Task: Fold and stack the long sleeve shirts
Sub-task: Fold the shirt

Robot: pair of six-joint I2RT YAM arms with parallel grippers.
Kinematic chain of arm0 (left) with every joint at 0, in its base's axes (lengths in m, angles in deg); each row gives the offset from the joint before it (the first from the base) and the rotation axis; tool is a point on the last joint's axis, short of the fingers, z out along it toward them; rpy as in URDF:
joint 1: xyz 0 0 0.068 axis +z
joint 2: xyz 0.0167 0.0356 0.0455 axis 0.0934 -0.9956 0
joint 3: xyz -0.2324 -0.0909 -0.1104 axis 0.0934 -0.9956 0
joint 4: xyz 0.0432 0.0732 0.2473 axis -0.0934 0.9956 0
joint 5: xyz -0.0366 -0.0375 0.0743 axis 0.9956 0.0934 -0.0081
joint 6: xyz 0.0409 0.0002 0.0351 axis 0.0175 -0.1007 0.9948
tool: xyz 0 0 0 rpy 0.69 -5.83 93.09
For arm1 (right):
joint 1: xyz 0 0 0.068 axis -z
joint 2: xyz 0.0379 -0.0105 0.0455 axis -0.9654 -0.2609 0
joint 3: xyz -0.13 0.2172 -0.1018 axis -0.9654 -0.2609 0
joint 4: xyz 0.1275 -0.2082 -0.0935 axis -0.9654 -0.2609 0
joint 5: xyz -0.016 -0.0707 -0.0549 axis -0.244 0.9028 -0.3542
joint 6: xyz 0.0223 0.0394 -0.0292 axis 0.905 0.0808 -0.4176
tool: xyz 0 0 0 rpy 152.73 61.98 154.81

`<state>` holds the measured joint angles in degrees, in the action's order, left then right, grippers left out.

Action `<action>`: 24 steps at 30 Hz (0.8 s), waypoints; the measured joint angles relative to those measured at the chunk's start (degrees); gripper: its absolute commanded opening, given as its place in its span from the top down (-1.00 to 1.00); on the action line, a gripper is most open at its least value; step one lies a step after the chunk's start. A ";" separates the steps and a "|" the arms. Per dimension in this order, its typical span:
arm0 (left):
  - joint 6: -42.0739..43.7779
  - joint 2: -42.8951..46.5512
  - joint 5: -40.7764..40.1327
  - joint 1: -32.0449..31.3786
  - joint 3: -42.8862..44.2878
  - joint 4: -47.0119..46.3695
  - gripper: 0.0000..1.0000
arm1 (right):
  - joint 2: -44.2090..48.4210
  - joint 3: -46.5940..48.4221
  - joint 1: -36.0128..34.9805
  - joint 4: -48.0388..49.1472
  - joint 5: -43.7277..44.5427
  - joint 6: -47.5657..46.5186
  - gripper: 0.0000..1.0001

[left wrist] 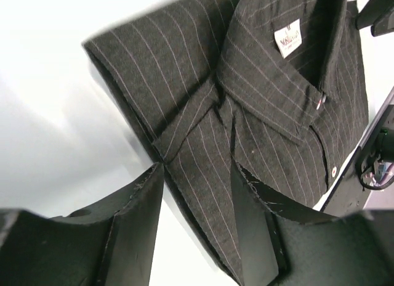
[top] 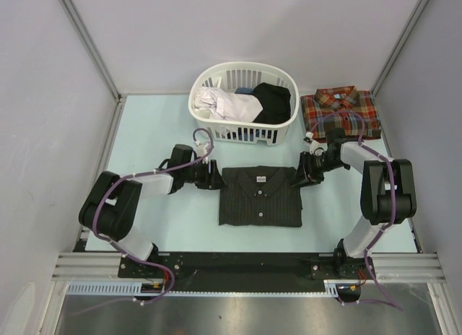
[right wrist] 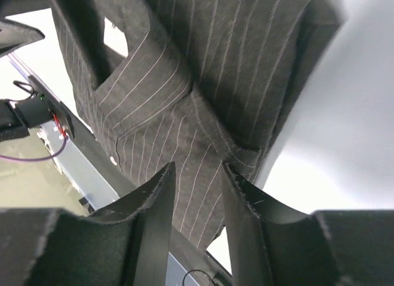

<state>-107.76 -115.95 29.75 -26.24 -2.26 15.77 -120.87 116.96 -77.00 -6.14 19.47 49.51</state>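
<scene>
The black-charcoal pinstriped shirt [top: 260, 196] lies folded, collar up, in the middle of the table. My left gripper [top: 215, 177] is at its upper left corner. In the left wrist view the left gripper [left wrist: 197, 166] is open and its jaws straddle the shirt's folded edge [left wrist: 203, 193]. My right gripper [top: 299, 177] is at the upper right corner. In the right wrist view the right gripper [right wrist: 198, 166] is open, with the shirt's cloth [right wrist: 197, 126] between its fingers. The plaid flannel shirt [top: 339, 111] lies folded at the back right.
A white laundry basket [top: 209, 129] stands behind the black shirt and holds white and black clothes. Grey walls enclose the table on the left, right and back. The black rail [top: 245, 263] with the arm bases runs along the near edge.
</scene>
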 measured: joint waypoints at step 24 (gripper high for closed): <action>-1.53 -1.79 -1.18 -0.37 0.98 -3.37 0.59 | -2.58 1.97 0.92 0.37 6.08 -2.60 0.88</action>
<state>-109.29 -117.74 28.57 -26.62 -1.27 12.41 -123.45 118.93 -76.09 -5.77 25.54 46.91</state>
